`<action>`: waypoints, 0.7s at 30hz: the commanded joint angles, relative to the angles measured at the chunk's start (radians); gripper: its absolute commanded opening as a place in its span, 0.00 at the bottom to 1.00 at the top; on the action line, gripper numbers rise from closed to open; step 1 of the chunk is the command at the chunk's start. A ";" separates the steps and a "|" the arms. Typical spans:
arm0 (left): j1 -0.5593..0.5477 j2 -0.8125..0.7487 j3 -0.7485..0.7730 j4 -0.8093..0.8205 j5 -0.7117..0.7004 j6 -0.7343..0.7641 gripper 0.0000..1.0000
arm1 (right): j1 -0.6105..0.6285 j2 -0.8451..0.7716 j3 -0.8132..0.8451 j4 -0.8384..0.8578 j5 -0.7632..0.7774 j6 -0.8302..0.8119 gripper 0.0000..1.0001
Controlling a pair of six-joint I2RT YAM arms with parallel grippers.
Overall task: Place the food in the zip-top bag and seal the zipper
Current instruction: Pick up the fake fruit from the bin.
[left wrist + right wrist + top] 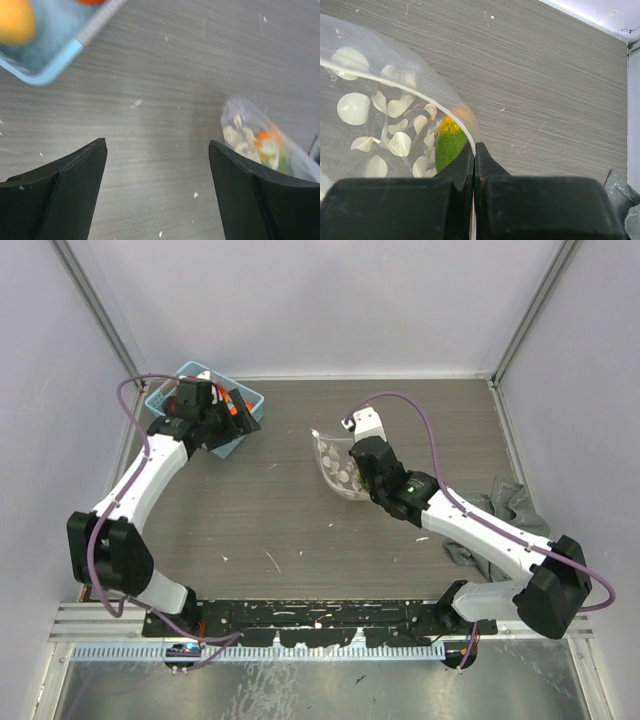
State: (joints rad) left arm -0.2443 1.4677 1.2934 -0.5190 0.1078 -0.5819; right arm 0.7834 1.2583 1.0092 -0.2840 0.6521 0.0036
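Basket of light-blue lattice plastic (pixel 168 392) far left on the bench (pixel 280 530), orange toy fruit (pixel 15 22) inside. Left gripper (pixel 157 190) near it, jaws wide, empty. Clear white-flecked zip-top bag (pixel 385 110) mid-bench holds green toy fruit (pixel 450 145); right gripper (pixel 474 155) pinched closed on its edge.

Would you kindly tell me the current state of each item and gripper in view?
zip-top bag, edge pinched, mouth looks unsealed, fruit inside.
green fruit, inside the bag.
basket, upright, fruit in it.
orange fruit, in the basket.
left gripper, open, empty.
right gripper, shut on the bag's edge.
cloth, crumpled.
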 commanded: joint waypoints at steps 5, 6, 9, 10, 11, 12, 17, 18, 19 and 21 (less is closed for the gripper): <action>0.126 0.259 0.259 0.002 -0.043 0.048 0.86 | -0.003 0.021 0.005 0.079 0.026 -0.021 0.00; 0.141 0.294 0.288 0.003 -0.042 0.049 0.87 | -0.002 0.025 0.006 0.082 0.026 -0.022 0.00; 0.184 0.411 0.399 0.004 -0.012 0.039 0.89 | -0.002 0.043 0.013 0.084 0.015 -0.026 0.00; 0.199 0.448 0.433 0.002 0.007 0.031 0.92 | -0.002 0.049 0.014 0.086 0.012 -0.027 0.00; 0.210 0.485 0.465 -0.001 0.024 0.026 0.95 | -0.003 0.054 0.016 0.087 0.011 -0.029 0.00; 0.218 0.519 0.490 0.001 0.031 0.025 0.95 | -0.002 0.059 0.019 0.088 0.010 -0.032 0.00; 0.235 0.670 0.594 0.029 0.084 0.039 0.98 | -0.002 0.079 0.029 0.089 0.011 -0.035 0.00; 0.239 0.694 0.613 0.032 0.097 0.040 0.99 | -0.003 0.082 0.031 0.087 0.009 -0.032 0.00; 0.242 0.718 0.628 0.038 0.113 0.042 0.99 | -0.003 0.083 0.032 0.085 0.008 -0.031 0.00; 0.244 0.760 0.653 0.055 0.145 0.045 0.99 | -0.002 0.088 0.034 0.083 0.005 -0.031 0.00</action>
State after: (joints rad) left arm -0.0021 2.1780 1.8721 -0.5163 0.1623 -0.5583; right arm 0.7834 1.3468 1.0077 -0.2413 0.6521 -0.0250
